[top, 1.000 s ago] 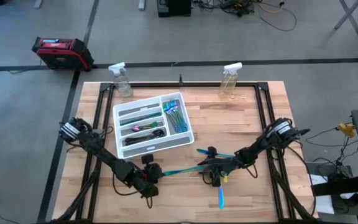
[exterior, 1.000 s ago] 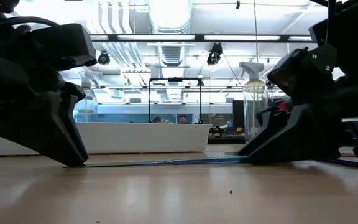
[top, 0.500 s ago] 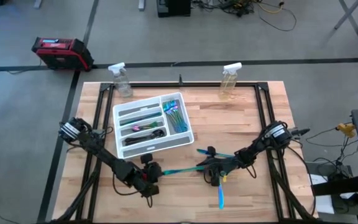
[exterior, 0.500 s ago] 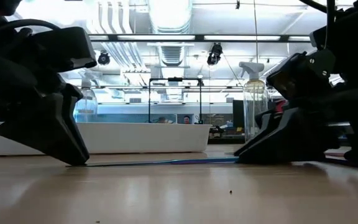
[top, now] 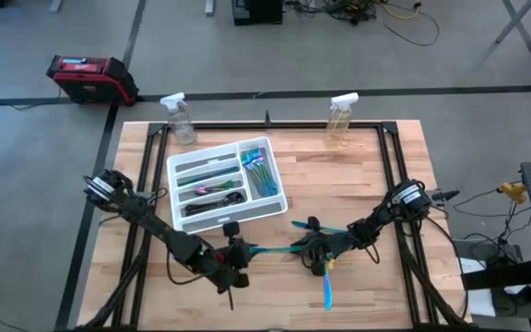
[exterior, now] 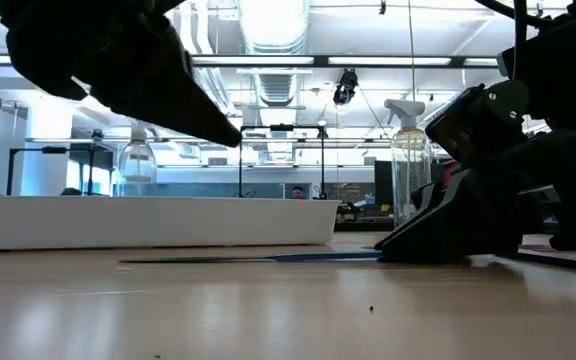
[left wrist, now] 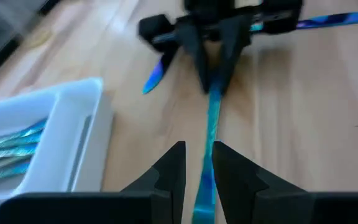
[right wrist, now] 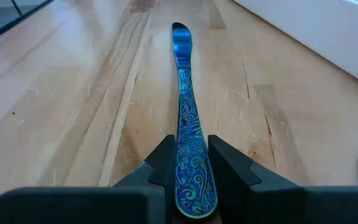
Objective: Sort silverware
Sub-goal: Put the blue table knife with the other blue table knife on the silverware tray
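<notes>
Lifted clear of the wood since the earlier frame, the left gripper (top: 235, 261) now hangs above the near end of the long blue utensil (top: 270, 250). It had been resting on the table at that end. Its fingers (left wrist: 174, 167) stand a little apart with the strip showing between them, but whether they touch it I cannot tell. Just behind it sits the white tray (top: 178, 166), already holding several sorted pieces in its slots.

Moving rightward, the utensil lies flat on the table (top: 358, 175), running toward the right gripper (top: 313, 247), which has narrowed over the last second. The wrist view shows its fingers (right wrist: 163, 163) hugging the patterned handle on both sides, pinching the piece at that end. Two more blue pieces lie close by: one (top: 328, 293) nearer the front edge, another (top: 300, 224) just behind the gripper.

The step in hand looks like a pickup of this one utensil. To do it well, the right gripper should finish closing squarely on the handle before raising it, lift straight so the thin strip does not twist, and the left should come in along the utensil and close on it.
</notes>
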`<state>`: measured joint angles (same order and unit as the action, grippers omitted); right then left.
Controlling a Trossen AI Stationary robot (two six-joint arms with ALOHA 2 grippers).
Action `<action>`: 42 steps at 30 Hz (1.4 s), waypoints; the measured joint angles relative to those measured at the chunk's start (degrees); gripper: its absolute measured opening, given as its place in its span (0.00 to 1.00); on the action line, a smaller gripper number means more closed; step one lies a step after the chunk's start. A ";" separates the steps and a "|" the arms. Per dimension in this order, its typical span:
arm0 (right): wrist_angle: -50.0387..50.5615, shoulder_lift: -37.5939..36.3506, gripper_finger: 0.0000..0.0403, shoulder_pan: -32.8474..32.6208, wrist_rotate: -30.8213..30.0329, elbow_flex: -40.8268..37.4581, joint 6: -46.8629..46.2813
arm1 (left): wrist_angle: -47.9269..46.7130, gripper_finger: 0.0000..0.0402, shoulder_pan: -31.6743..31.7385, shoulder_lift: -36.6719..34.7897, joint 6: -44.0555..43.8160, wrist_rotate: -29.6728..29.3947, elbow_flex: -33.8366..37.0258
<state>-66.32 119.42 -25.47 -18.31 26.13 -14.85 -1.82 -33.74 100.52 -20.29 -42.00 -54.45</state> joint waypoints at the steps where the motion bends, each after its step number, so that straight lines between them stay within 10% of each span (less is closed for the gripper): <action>1: 0.02 0.00 0.15 0.00 -0.03 0.00 -0.58 | 0.28 0.16 0.47 0.39 1.25 0.87 -0.04; 18: 0.56 -0.19 0.15 0.02 -0.71 0.55 -6.39 | 15.41 0.18 7.87 8.69 26.41 8.57 -0.29; 34: 1.90 -2.54 0.15 -0.02 0.55 0.70 -11.11 | 10.57 0.37 10.77 15.46 26.85 11.30 -5.88; 42: 0.87 -2.60 0.15 -0.04 0.16 0.70 -12.87 | 10.23 0.30 11.04 15.50 26.83 8.81 -5.88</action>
<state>-65.45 116.81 -25.52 -18.16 26.83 -27.73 8.40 -22.71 116.02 6.55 -33.19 -60.34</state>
